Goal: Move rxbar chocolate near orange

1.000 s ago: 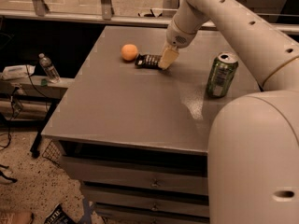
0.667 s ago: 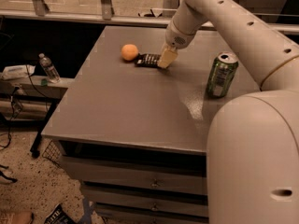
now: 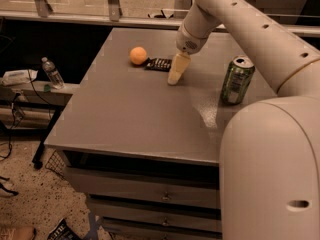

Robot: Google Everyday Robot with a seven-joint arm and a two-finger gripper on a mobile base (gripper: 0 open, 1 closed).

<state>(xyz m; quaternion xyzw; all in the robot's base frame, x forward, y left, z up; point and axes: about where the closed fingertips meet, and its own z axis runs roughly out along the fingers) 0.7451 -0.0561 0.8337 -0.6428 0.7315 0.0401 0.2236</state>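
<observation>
1. At the far left of the frame, off the desk, a clear water bottle (image 3: 51, 73) stands on a lower side table (image 3: 60, 91), with a flat white object (image 3: 17, 76) lying just left of it.
2. The grey desk (image 3: 135, 119) fills the middle of the frame, and drawer fronts (image 3: 150, 196) show beneath its near edge.
3. The orange (image 3: 138, 55) sits on the desk in the upper centre-left of the frame, towards the far side of the top.
4. The rxbar chocolate (image 3: 159, 64) lies flat on the desk just right of the orange. The two look almost touching, but I cannot tell whether there is a gap between them.
5. The claw (image 3: 173, 80) is immediately right of the bar, angled downward with its tip at or just above the desk surface. Its cream fingers (image 3: 179, 66) read as one tapered shape in this view, but it is open with nothing held in it. The bar rests on the desk beside it, not in it.
6. The white arm (image 3: 235, 19) runs from the claw up and across to the upper right of the frame.
7. A green soda can (image 3: 237, 80) stands upright on the right part of the desk, well apart from the claw and the bar.
8. The robot's rounded white body (image 3: 270, 174) fills the lower right corner.
</observation>
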